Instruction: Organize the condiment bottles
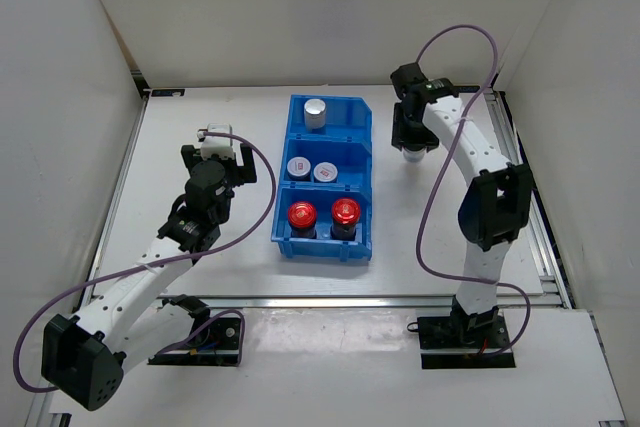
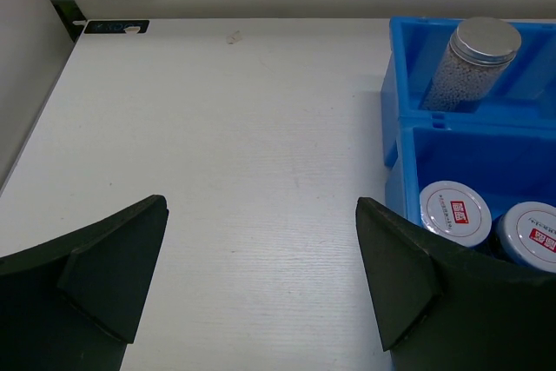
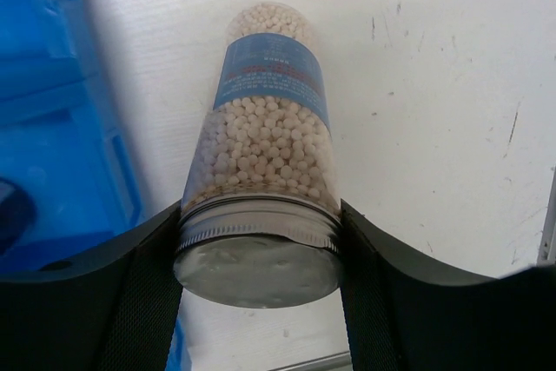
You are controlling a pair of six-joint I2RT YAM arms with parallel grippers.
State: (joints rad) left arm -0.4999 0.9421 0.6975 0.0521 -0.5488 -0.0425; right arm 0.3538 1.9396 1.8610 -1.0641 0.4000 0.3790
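Bare table (image 1: 240, 117) left of bin (image 1: 325, 247): passable. Far compartment half free beside tall bottle (image 1: 316, 113); middle, near compartments seemingly full.

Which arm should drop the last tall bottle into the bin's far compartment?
Right. Its tool grips the tall bottle by the cap, just right of the blue bin, whose far compartment holds the matching bottle. The left tool hangs open and empty over the table.
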